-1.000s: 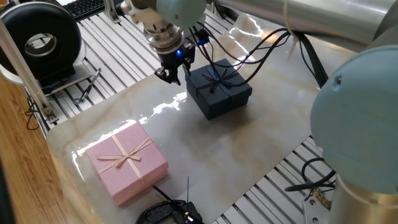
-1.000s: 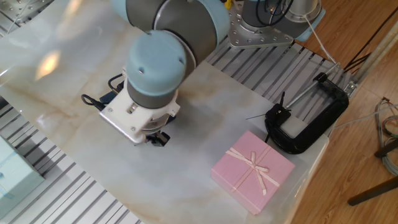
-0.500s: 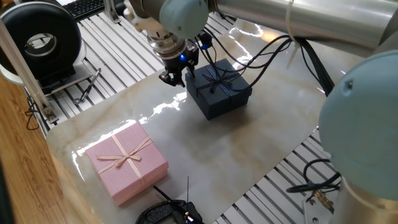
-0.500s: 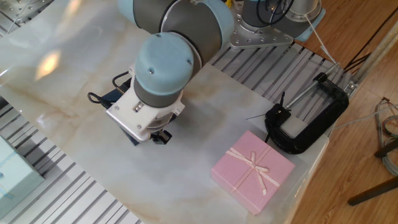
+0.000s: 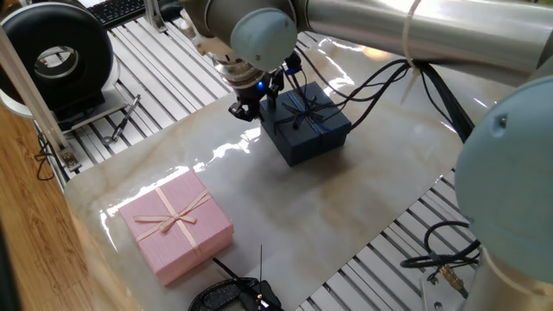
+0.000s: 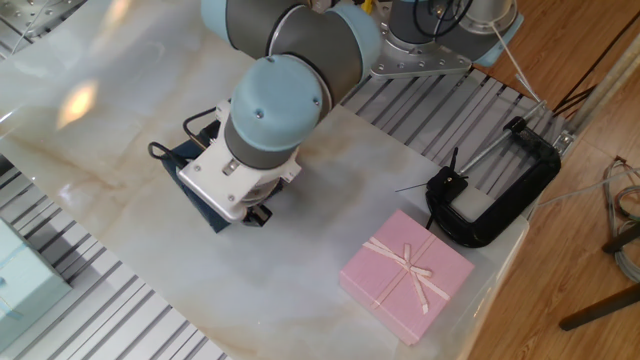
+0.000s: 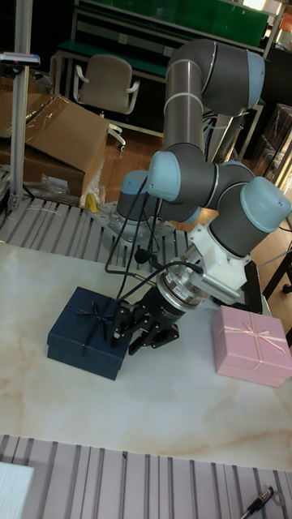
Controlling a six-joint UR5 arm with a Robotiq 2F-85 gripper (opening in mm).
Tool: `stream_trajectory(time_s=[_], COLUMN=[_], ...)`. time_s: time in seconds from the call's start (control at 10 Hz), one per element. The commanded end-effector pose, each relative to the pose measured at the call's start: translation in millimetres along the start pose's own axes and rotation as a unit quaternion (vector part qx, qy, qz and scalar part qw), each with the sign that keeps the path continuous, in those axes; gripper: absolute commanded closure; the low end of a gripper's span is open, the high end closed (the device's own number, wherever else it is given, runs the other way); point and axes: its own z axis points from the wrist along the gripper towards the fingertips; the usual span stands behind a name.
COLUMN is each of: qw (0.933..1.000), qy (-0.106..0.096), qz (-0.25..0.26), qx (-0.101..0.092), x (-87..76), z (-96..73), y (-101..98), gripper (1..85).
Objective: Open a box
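Note:
The box (image 5: 304, 125) is a dark navy square with a matching ribbon bow, lid on, resting on the marble tabletop. In the tall fixed view the box (image 7: 85, 331) lies at the left. My gripper (image 5: 252, 105) hangs low at the box's left corner, fingers spread and open, close against the lid edge. From the tall fixed view the gripper (image 7: 135, 328) reaches the box's right side, holding nothing. In the other fixed view the arm hides most of the box (image 6: 195, 192), and the gripper (image 6: 255, 213) barely shows beneath the wrist.
A pink box (image 5: 177, 223) with a pink bow sits toward the table's near corner. A black clamp (image 6: 490, 195) lies beyond the pink box (image 6: 405, 272). A light blue box (image 6: 20, 275) sits off the slab. A black round device (image 5: 56, 56) stands on the slatted frame.
The gripper has moved slightly down and toward the navy box and still sits at its corner. The boxes have not moved.

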Motion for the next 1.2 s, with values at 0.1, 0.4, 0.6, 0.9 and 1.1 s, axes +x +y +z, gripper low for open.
stream_trajectory(time_s=[0.1,0.4,0.6,0.9,1.1], qw=[0.9994,0.9991,0.9992,0.9998,0.9995], qy=[0.012,-0.002,-0.01,-0.012,-0.008], qz=[0.024,0.032,0.006,-0.01,-0.025], qx=[0.022,0.027,0.037,0.009,0.017], x=[5.0,-2.2,-9.5,-5.9,-4.1], z=[-6.2,11.8,14.2,16.1,11.6], y=[1.7,29.5,14.4,19.5,12.2], gripper=[45.0,44.0,44.0,34.0,34.3])
